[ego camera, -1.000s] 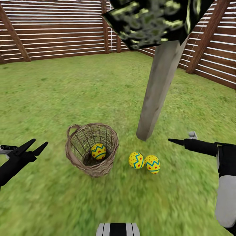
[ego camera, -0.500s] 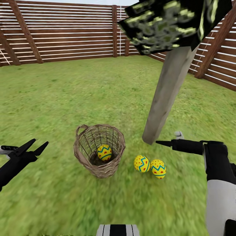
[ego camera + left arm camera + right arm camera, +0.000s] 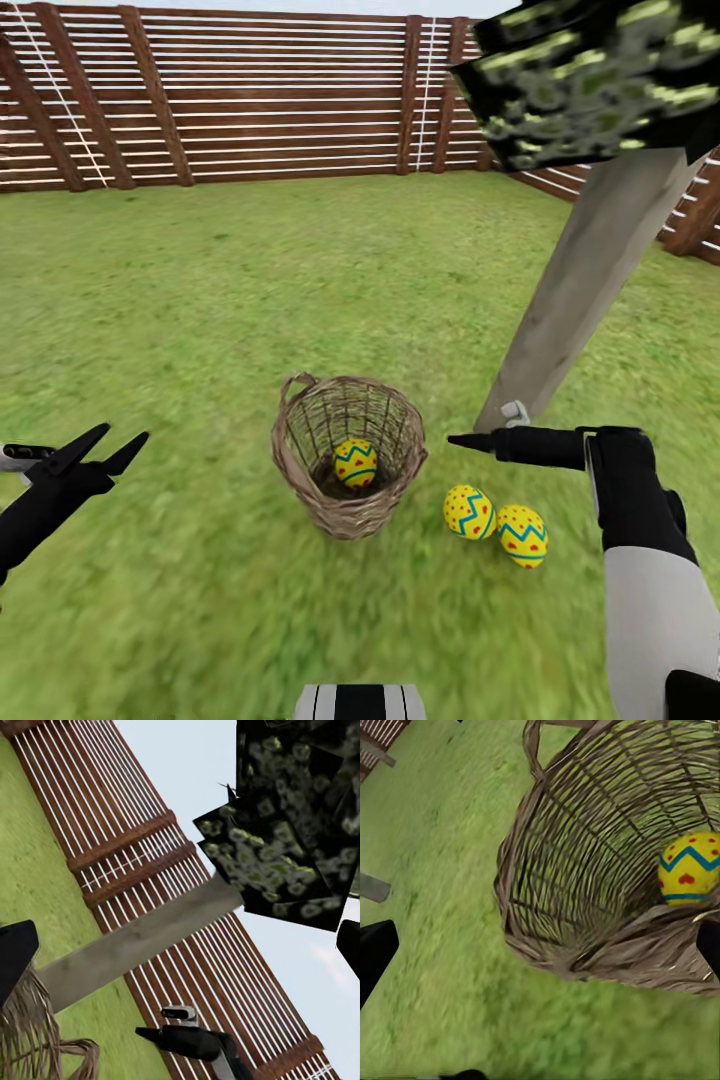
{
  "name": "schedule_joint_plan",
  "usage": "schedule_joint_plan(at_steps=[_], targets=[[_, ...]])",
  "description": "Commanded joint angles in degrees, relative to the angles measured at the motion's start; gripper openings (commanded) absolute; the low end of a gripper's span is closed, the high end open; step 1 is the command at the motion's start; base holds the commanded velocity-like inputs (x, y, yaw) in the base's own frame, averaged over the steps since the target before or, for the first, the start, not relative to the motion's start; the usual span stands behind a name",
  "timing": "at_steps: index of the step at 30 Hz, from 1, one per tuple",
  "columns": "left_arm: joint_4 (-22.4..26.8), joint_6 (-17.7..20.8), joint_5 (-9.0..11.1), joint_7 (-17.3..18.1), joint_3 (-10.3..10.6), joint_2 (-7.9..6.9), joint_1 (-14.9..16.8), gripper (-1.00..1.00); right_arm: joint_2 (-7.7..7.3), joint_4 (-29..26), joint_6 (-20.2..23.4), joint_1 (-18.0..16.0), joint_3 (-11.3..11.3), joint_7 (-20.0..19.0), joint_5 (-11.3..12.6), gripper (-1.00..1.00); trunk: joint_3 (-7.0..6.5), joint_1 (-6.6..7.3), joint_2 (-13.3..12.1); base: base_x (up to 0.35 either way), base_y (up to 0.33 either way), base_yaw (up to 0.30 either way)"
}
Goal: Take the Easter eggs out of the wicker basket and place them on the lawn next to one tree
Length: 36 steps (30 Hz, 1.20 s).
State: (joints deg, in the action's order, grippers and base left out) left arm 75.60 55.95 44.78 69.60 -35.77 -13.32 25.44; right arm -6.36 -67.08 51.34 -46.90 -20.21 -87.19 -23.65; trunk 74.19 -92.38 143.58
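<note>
a simulated garden: the lawn (image 3: 250, 300) runs flat and mottled green back to a brown slatted fence (image 3: 260, 100) that closes the yard on the far side and the right. the tree (image 3: 585, 290) rises at the right of the head view, its grey-brown trunk leaning and its dark, pale-blotched foliage (image 3: 600, 80) cut off by the upper edge; the same trunk and foliage stand against the fence and sky in the left wrist view.

the right arm (image 3: 645, 590), white sleeve and black wrist, reaches in from the lower right. the left arm (image 3: 30, 510) enters low at the left, well apart from everything else.

the basket (image 3: 350, 455) sits upright on the grass near the middle, just left of the trunk's foot, its small loop handle at the far left of the rim. the right wrist view looks into its open weave from close by.

the right gripper (image 3: 465, 441) hovers just off the basket's right rim, pointing toward it, above the grass; it is seen edge-on as a single dark point, so whether it is open or closed cannot be told. the left gripper (image 3: 105, 445) holds nothing, its two fingers spread apart over bare grass.

three eggs, yellow with red dots and a blue zigzag: one egg (image 3: 356, 463) lies at the bottom of the basket, and also shows there in the right wrist view. two eggs (image 3: 497, 523) lie touching on the grass just right of the basket, near the foot of the trunk.
</note>
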Motion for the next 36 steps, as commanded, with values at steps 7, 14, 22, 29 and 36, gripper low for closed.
schedule_joint_plan(at_steps=[7,14,22,29,36], targets=[[-0.1,0.4,0.1,0.0,0.0,0.05,0.0,1.00,3.01,-4.6,3.5,0.0,1.5,2.2,-0.6,1.00,0.04,0.01,0.0,0.000,0.113,0.292],[-0.1,0.4,0.1,0.1,0.0,0.14,0.0,1.00,5.04,-6.3,3.8,0.0,1.7,9.4,-1.0,1.00,0.04,0.01,0.0,0.000,0.232,0.292],[-0.1,0.3,0.1,0.1,-0.1,0.73,0.0,1.00,7.13,-6.3,3.9,0.0,7.7,24.5,-2.9,1.00,0.04,0.01,0.0,0.000,0.022,0.292],[-1.9,0.3,0.2,0.1,-0.2,0.75,0.0,1.00,9.00,-6.5,3.8,-0.2,8.6,47.6,-3.2,1.00,0.04,0.01,0.0,0.000,0.000,0.087],[-2.0,0.3,0.1,0.1,-0.1,0.70,0.0,1.00,9.08,-7.8,3.8,-0.3,8.6,53.8,-3.3,1.00,0.04,0.01,0.0,0.000,0.000,0.002]])
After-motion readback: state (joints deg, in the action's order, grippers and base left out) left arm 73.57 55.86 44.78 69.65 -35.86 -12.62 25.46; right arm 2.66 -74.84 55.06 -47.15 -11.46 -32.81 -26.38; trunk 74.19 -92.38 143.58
